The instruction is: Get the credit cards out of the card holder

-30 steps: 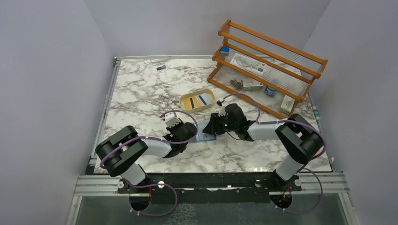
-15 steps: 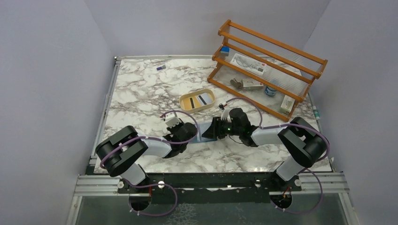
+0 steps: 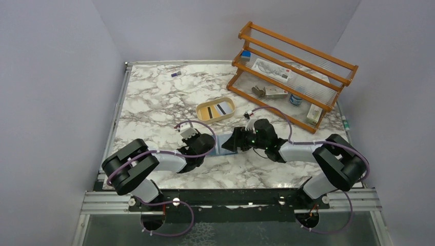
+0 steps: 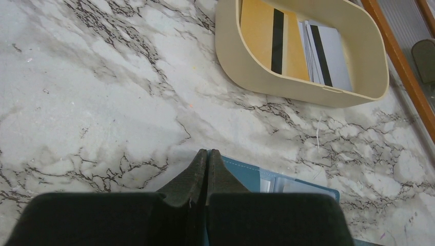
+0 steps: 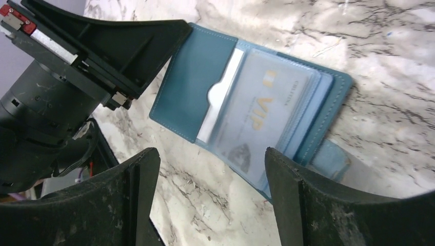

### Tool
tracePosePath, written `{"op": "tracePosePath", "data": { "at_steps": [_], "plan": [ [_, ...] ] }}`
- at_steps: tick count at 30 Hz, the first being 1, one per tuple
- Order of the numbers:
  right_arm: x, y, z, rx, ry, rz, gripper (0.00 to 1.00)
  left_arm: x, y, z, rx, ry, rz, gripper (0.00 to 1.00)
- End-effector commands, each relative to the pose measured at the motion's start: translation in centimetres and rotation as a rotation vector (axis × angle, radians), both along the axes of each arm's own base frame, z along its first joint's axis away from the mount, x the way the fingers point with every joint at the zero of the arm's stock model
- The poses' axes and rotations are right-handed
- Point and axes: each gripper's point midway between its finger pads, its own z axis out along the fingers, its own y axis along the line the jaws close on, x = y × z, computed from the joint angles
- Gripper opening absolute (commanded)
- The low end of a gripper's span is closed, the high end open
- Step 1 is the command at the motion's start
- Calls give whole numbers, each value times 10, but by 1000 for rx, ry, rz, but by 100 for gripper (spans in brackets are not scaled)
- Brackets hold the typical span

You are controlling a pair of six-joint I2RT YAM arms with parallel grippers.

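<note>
Card holder point(image 5: 190, 87) lies open, inside up, on the marble table point(image 3: 154, 102), near the front middle, between the 2 grippers.

Left gripper point(image 4: 206, 159): clenched, fingers pressed flat together, nothing visible between them. Tips sit at the holder's edge. From the right wrist view the left gripper point(image 5: 118, 46) overlaps the corner of the plain teal flap; cannot confirm whether it presses down or only hovers.

Right gripper point(image 5: 210, 154): released, jaws wide, grasping nothing. Its 2 fingers point(image 5: 297, 205) straddle the holder from above and block the holder's near edge.

Clear pocket on the holder's other half shows 1 VIP card point(image 5: 261, 107), gold lettering, blurred through the plastic. More layered edges lie behind it; count unreadable. A pale strip runs along the pocket mouth: card edge or lining, cannot tell. Snap tab point(image 5: 328, 159) is partly hidden behind the right finger.

In the top view the holder point(image 3: 224, 144) is mostly covered by both grippers.

Tan tray point(image 4: 231, 56) sits just beyond, apart from the holder. Inside: yellow card point(image 4: 261, 36) and pale card point(image 4: 333, 56), each with a dark stripe. The tray's far end is cut off in the left wrist view; any cards stacked beneath are hidden.

Wooden rack point(image 3: 292, 72) stands at the far right; its small contents are too small to name.
</note>
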Motion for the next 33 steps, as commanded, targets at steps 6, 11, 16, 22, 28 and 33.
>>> {"op": "tracePosePath", "data": {
  "at_steps": [6, 11, 16, 22, 28, 33],
  "plan": [
    [11, -9, -13, -89, -24, -52, 80, -5, 4, -4, -1, 22, 10, 0],
    [7, -2, -16, -55, -4, -21, 80, -5, 3, -3, -3, 19, 9, 0],
    [7, 5, -4, -11, -15, -2, 80, -4, 3, -4, -2, 21, 9, 0],
    [10, 3, 17, -4, -59, -6, 72, -5, 1, -4, -6, 24, 4, 0],
    [5, 7, 34, 41, -84, 28, 41, -6, 1, -6, -10, 30, 3, 0],
    [3, 11, 26, 46, -63, 48, 39, -6, 0, -5, -13, 28, 1, 0]
  ]
}}
